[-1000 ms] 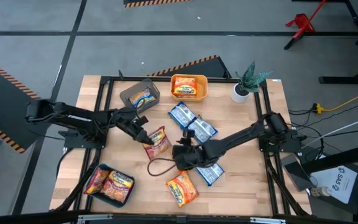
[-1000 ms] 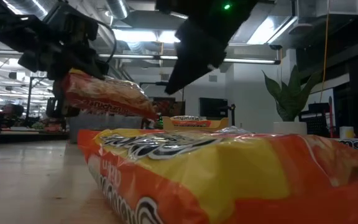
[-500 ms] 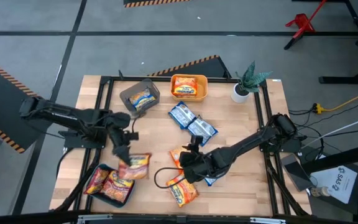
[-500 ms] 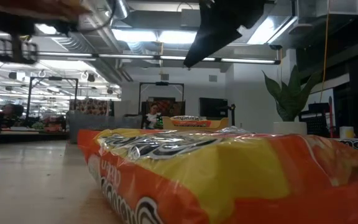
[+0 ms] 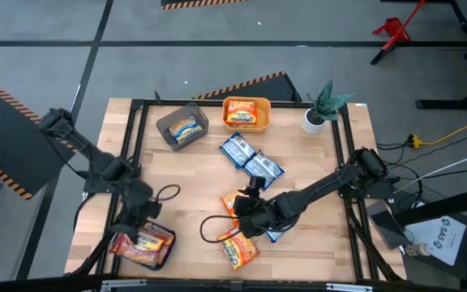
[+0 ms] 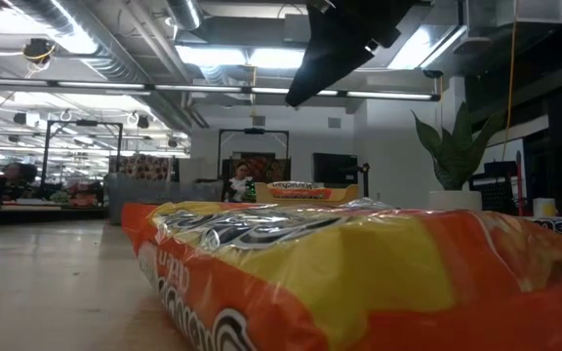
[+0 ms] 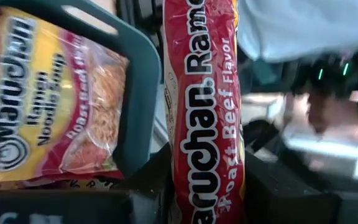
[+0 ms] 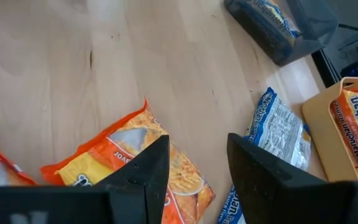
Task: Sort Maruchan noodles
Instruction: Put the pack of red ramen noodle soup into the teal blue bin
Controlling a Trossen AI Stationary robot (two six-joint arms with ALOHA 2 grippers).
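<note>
While the left gripper (image 5: 140, 229) hangs over the teal bin (image 5: 162, 257) at the lower left of the overhead frame, its wrist camera shows a red packet (image 7: 205, 118) standing on edge between the dark fingers, so that claw is clamped on it. Right beside it in that same shot lies another red packet (image 7: 39, 115) flat inside the bin's dark rim, label up.

Over to the right gripper (image 5: 246, 217), well above the table at lower centre! Its two fingers (image 8: 138, 171) stand apart with bare wood showing in the gap, nothing pinched between them. Just ahead of the fingers lies an orange packet (image 8: 138, 158), and a second orange packet (image 5: 237, 246) sits a little lower in the overhead frame, near the table's front edge. That one fills the level camera's view as a big orange-and-yellow wall.

Blue packets (image 5: 250, 160) lie loose in the middle of the table, two of them overlapping, with another blue one (image 5: 276, 236) peeking out from under the right arm.

Up at the top of the table, the grey bin (image 5: 169, 122) holds one packet, and the yellow bin (image 5: 247, 102) just beside it holds an orange one. A potted plant (image 5: 321, 105) stands at the upper right corner.
</note>
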